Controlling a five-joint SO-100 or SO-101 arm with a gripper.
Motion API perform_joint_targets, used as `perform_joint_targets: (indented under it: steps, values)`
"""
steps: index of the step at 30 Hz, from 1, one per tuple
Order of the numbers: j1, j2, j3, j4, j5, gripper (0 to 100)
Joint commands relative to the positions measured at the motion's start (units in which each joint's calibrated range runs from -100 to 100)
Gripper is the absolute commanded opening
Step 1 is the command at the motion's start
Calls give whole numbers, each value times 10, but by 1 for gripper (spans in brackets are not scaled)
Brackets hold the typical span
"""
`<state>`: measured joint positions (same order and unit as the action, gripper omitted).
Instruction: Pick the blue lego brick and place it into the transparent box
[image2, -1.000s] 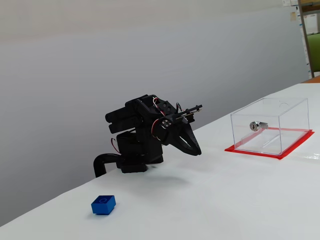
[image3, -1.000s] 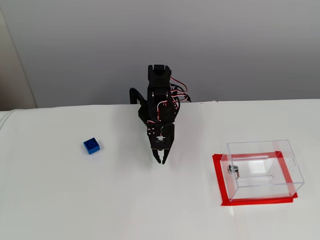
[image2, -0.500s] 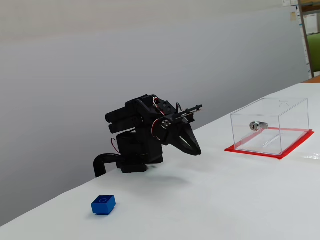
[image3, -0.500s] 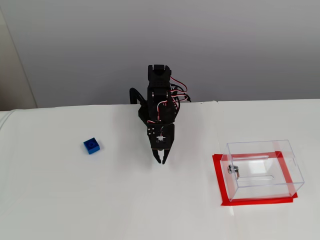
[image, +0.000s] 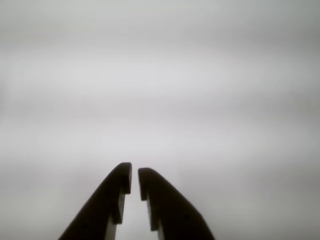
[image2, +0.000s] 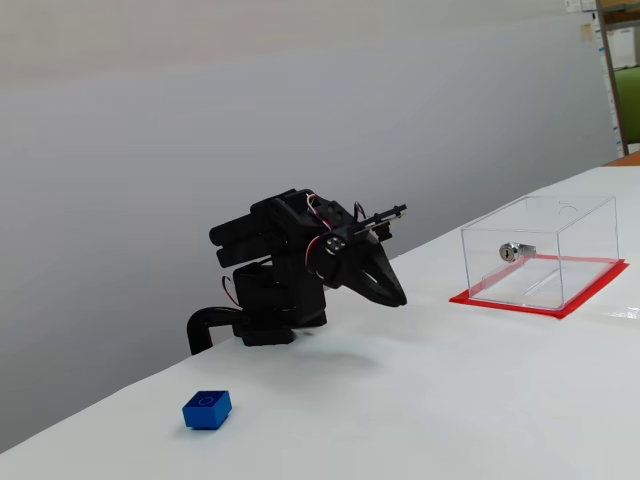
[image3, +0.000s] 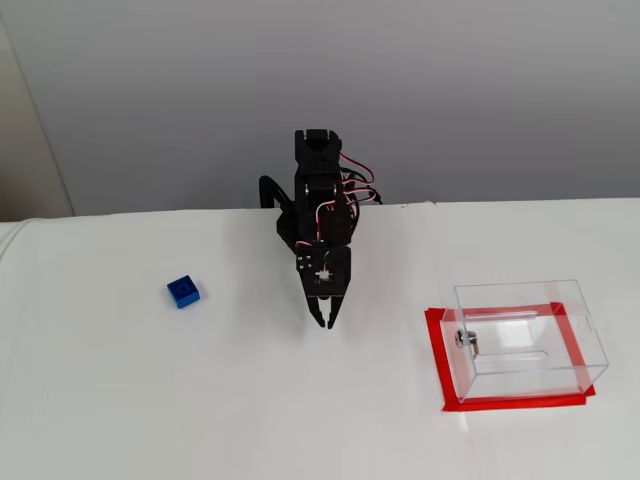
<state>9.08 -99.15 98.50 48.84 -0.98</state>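
Standing empty, transparent box (image3: 525, 340); blue lego brick (image3: 183, 291) outside

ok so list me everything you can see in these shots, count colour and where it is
blue lego brick: one, bright blue, alone on the table, left of the arm in the front fixed view.
transparent box: one, clear, on the table's right side in that view, empty as far as can be seen.
red base sheet: one, red, flat under the box.
silver knob: one, metal, on a box wall.
table: one, white, under everything.
wall: grey, behind the table.
arm: one, black with red and white wires, at the table's far edge.
gripper: one, black, pointing down above the table between brick and box, jaws nearly together, holding nothing.
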Motion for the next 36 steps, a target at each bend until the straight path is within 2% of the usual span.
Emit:
perform_joint_targets:
  steps: [1, 14, 22, 36]
  values:
    - [1, -5, 3, -12, -18, 2]
    - [-25, 20, -93, -5, -18, 1]
    - [-49, 204, -287, -10, -19, 1]
    - [-73, 613, -751, -9, -17, 1]
